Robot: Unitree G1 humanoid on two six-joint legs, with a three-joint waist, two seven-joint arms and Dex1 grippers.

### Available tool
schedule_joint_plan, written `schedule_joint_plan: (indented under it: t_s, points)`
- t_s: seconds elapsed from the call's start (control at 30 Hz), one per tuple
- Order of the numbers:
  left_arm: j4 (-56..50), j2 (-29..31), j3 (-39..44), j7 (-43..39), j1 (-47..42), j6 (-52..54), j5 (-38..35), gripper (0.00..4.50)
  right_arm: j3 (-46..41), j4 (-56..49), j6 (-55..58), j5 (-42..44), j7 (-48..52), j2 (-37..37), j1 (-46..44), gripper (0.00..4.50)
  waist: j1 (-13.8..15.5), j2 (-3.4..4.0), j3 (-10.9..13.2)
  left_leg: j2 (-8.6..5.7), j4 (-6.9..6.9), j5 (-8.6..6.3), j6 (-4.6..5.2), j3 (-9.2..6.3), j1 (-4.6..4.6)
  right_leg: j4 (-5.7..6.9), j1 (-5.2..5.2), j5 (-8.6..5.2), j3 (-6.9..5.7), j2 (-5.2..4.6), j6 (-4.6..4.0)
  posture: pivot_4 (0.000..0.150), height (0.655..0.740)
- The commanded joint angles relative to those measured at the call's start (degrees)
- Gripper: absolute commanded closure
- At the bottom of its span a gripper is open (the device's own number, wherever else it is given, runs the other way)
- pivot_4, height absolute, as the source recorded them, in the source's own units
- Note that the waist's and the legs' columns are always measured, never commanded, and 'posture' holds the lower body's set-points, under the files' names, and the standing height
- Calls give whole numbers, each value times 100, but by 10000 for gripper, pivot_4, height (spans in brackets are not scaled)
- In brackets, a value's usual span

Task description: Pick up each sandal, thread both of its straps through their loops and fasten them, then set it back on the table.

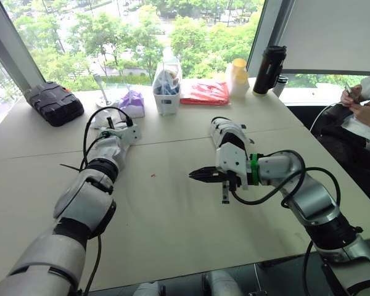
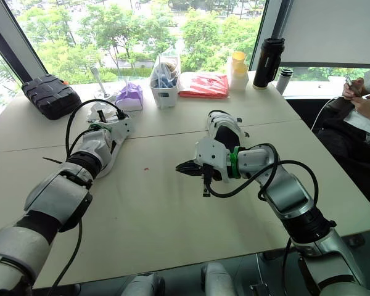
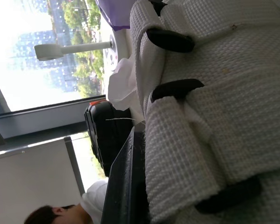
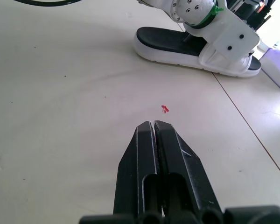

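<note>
**Right claw parked shut, left one nose-deep in the straps**

Right claw (image 4: 154, 125) is seen closest, held low over the bare surface (image 1: 172, 234) with its two black fingers pressed together and nothing gripped. A tiny red speck (image 4: 164, 109) is lying just ahead of the tips.

Biggest risk, as far as can be judged: the first sandal (image 4: 177, 44) is lying flat on the surface and isn't pinned by anything. If a strap gets tugged from there, the whole shoe could be dragged along instead of the strap being fed through. The right claw is well apart from it, so no bracing is being offered. The woven strap end could also get snagged at a loop edge. One more thing: the black cable (image 1: 277, 185) looped off the right wrist could be caught on the second sandal (image 1: 229, 131), which is sitting just behind that wrist.

Pose-wise, the right forearm is bent across the front, tips pointed toward the robot's left. The left arm is stretched forward, with the wrist dropped onto the first sandal. The left claw (image 1: 122, 128) is shoved right up against the white woven straps (image 3: 214, 93) and black loops (image 3: 170, 39). Whether its fingers are apart or together can't be told.
</note>
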Motion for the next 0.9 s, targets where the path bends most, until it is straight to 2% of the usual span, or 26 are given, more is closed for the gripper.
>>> schedule_joint_plan:
  t_s: [0.03, 0.13, 0.2, 0.3, 0.43, 0.73, 0.8, 0.9]
  points:
    - [25, 83, -1, -74, 95, 170, -14, 22983, -1, -33, -134, -23, 0, 62, -90, 45000, 8, 0, 0, 0, 0, 0, 0, -1, -1, 0, 0, 0, 0, 0, 0, 1500, 7400]
    - [-35, 83, 101, 14, 116, 217, -125, 7881, 18, 17, -182, -57, 28, 78, -120, 45000, 20, 1, -2, -4, 1, 0, -1, -1, -1, 0, 2, 0, 0, -6, 0, 1500, 7400]
    - [-117, 75, 292, 29, 129, 258, -321, 921, 26, 48, -206, -68, 45, 92, -139, 45000, 20, 2, -3, -5, 1, 0, -1, -1, 0, 0, 3, 0, 0, -8, 0, 1500, 7400]
    - [-336, 59, 608, -163, 165, 353, -615, 921, 30, 69, -238, -71, 68, 97, -149, 45000, 20, 4, -3, -5, 1, 0, -1, -1, 2, 0, 3, 0, -1, -9, 0, 1500, 7400]
    - [-1303, 79, 1202, -1111, 459, 1008, -1301, 921, 28, 112, -303, -67, 125, 91, -165, 45000, 29, 9, -7, -7, 1, 0, -1, -1, 0, 0, 4, 0, -1, -12, 0, 1500, 7400]
    - [-6713, 883, 2266, -3063, 2937, 3447, -2462, 921, 33, 263, -481, -54, 241, 130, -233, 45000, 58, 24, -16, -9, 4, 1, -4, -3, 1, 1, 8, 0, 3, -25, 1, 1500, 7400]
    - [-7662, 1001, 2650, -3319, 3383, 3682, -2821, 921, 26, 327, -516, -49, 269, 144, -272, 45000, 39, 24, -15, -8, 5, 1, -3, -3, 1, 0, 8, 0, 4, -26, 1, 1500, 7400]
    - [-8792, 826, 3495, -3357, 3793, 3896, -3424, 921, -49, 504, -590, -37, 314, 130, -364, 45000, 96, 18, -11, -3, 5, 1, -4, -7, -1, -1, 8, 0, -1, -32, 0, 1500, 7400]
